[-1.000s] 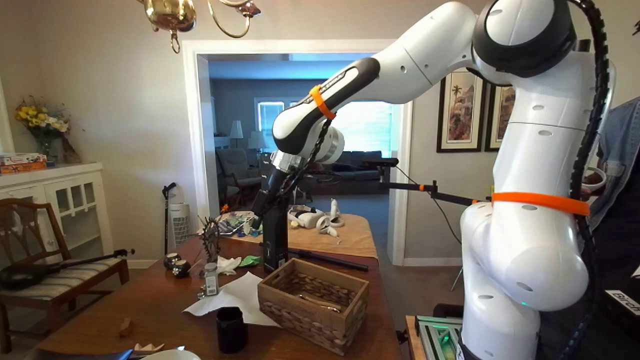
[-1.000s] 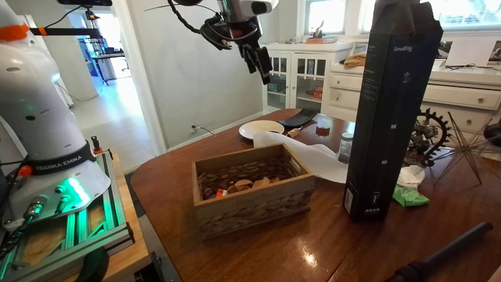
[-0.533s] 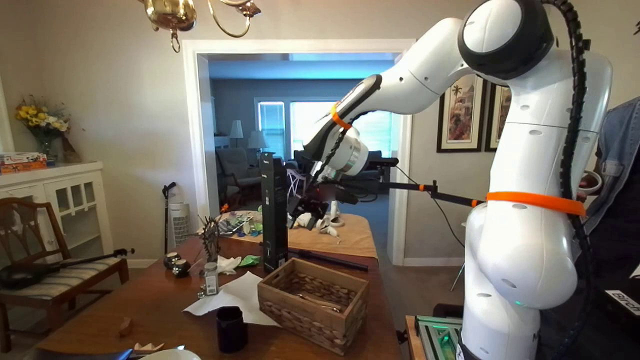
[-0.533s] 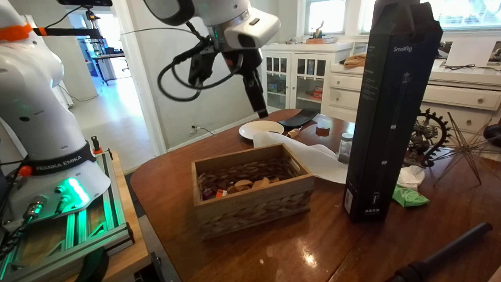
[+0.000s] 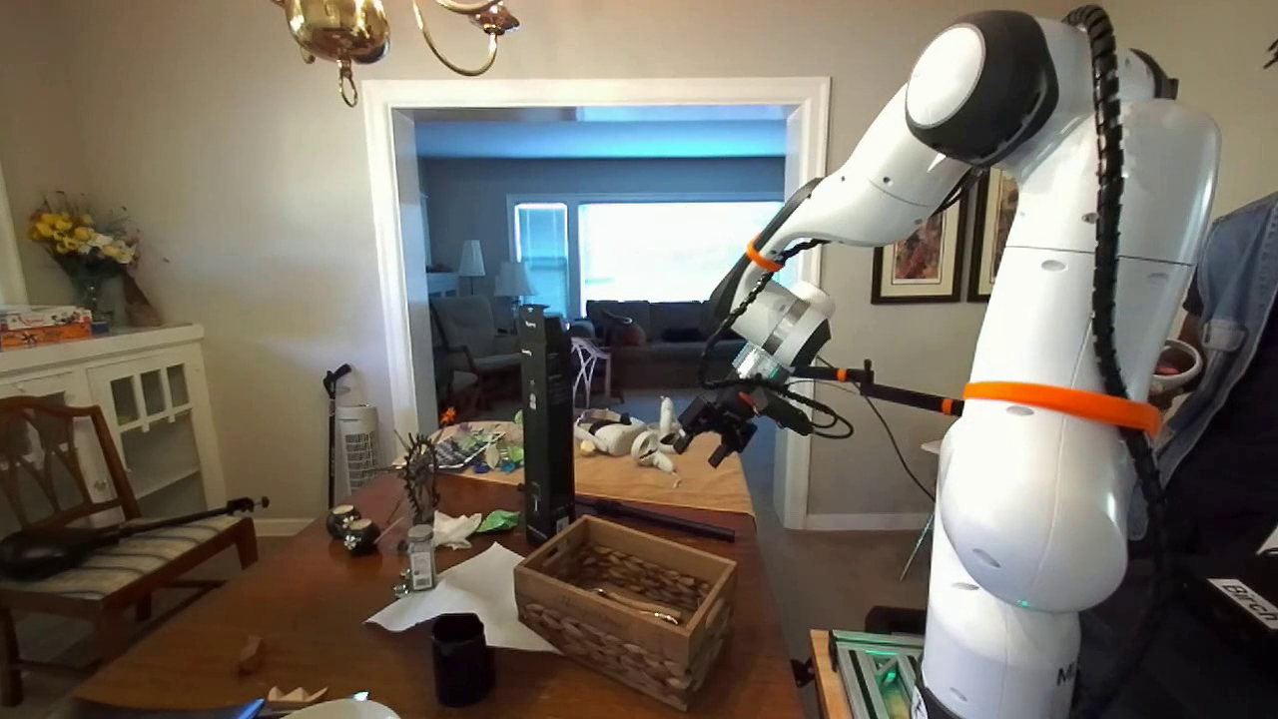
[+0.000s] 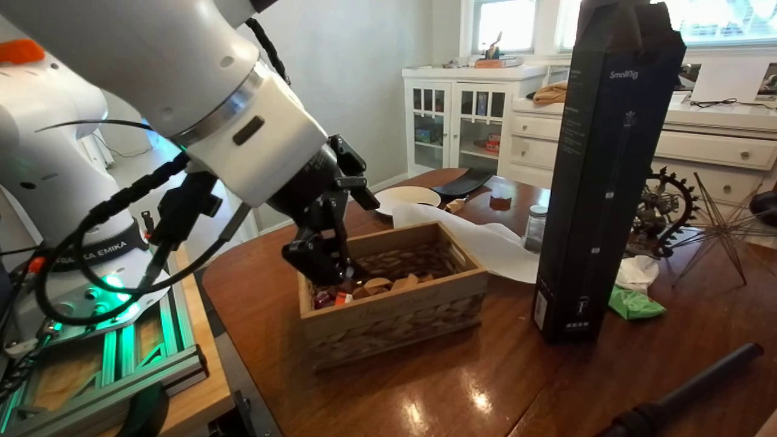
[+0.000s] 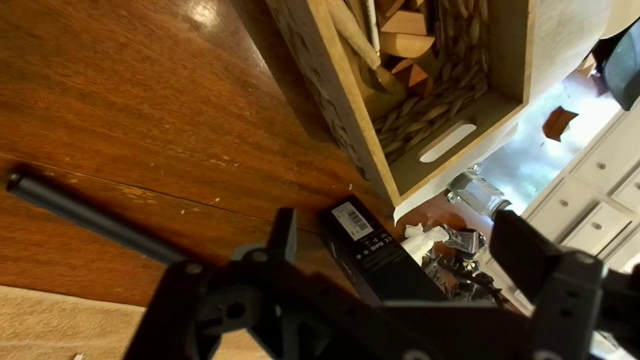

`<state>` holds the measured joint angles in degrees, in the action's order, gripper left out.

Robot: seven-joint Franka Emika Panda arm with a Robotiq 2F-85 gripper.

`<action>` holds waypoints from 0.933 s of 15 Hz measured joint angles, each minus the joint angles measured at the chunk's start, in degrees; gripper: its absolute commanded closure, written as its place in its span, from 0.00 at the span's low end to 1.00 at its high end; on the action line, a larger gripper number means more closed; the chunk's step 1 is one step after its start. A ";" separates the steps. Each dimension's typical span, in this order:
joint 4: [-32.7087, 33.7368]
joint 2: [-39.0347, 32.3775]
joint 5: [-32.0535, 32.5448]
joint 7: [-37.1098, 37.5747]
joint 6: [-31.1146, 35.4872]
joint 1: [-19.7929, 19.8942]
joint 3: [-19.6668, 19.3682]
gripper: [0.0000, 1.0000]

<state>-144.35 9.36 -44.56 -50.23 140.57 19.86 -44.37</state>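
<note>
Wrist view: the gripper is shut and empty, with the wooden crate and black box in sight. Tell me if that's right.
Not quite: the gripper is open, its fingers wide apart in the wrist view. It is empty, and the wooden crate and black box are in sight.

Claw (image 7: 392, 225): matt black, hard, smooth; metal or plastic, cannot tell which
Basket (image 6: 394, 321): wooden frame with a dull finish, rough woven panels
Wood blocks (image 7: 405, 45): bare matt wood, smooth flat faces
Tall box (image 6: 607, 182): dark card, smooth with low sheen, ragged along the top
Desk (image 6: 425, 388): brown wood, polished, glossy, with bright reflections
Sheet (image 6: 488, 244): white, matt, paper-like, creased
Jar (image 6: 535, 230): clear, shiny, glass-like, smooth
Tan cloth (image 5: 714, 474): soft-looking matt fabric
Arm (image 5: 1038, 499): smooth white shell, glossy
Chandelier (image 5: 334, 30): polished brass-coloured metal
</note>
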 measured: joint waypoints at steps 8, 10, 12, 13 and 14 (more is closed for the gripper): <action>0.05 -0.01 1.04 0.03 -0.12 -0.15 1.21 0.00; 0.37 -0.18 2.58 0.36 -0.05 -0.04 1.94 0.00; 1.45 -0.86 3.68 0.36 -0.01 -0.08 2.84 0.00; 2.11 -1.30 4.08 -0.07 -0.01 -0.15 3.27 0.00; 2.89 -1.83 4.35 -0.92 -0.01 -0.21 3.73 0.00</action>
<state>-141.46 7.52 -40.21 -51.15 140.56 19.65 -40.65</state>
